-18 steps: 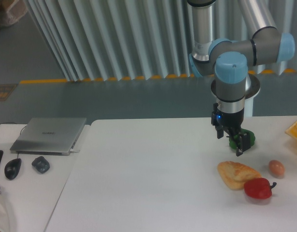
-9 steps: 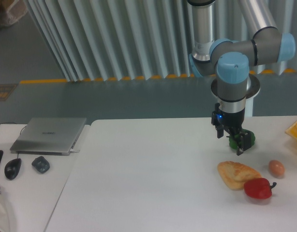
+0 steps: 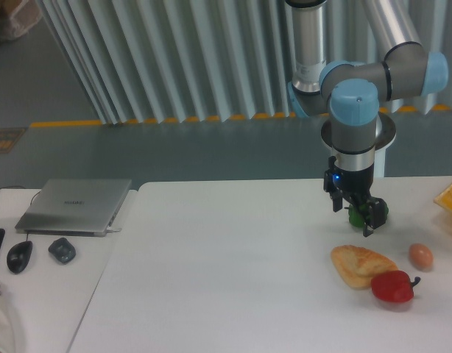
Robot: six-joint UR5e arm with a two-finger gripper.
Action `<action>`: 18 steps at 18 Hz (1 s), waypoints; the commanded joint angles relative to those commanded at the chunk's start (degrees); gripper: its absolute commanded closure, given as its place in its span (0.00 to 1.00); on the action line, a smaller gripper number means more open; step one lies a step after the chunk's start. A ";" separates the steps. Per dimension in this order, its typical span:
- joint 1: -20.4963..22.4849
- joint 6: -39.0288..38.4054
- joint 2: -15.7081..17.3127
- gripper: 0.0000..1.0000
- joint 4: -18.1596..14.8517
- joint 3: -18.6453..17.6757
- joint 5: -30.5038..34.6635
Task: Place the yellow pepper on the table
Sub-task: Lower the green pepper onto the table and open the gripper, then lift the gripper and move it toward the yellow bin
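Note:
The yellow pepper is out of view. My gripper (image 3: 352, 218) hangs well above the right part of the white table (image 3: 226, 265), pointing down, with its two dark fingers apart and nothing clamped between them. A green bell pepper (image 3: 356, 218) sits on the table just behind and between the fingers. It is partly covered by the right finger (image 3: 370, 220).
A flat bread piece (image 3: 361, 265), a red bell pepper (image 3: 392, 287) and a brown egg (image 3: 421, 255) lie in front and to the right of the gripper. A yellow-orange object (image 3: 451, 197) pokes in at the right edge. A laptop (image 3: 76, 206) and mice (image 3: 20, 256) rest on the left desk.
The gripper has hardly moved over the green pepper. Nothing else has moved.

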 joint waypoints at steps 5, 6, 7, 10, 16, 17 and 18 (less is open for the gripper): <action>1.41 0.44 1.40 0.00 -0.09 0.00 -0.35; 1.50 0.53 1.32 0.00 0.00 0.00 -0.44; 1.58 0.36 1.32 0.00 0.17 -0.17 -0.44; 1.76 0.27 1.67 0.00 0.52 -1.31 -0.26; 2.20 0.61 2.64 0.00 0.53 -2.20 0.52; 2.29 0.88 2.64 0.00 0.44 -2.11 0.70; 2.90 1.75 2.64 0.00 0.44 -1.85 0.88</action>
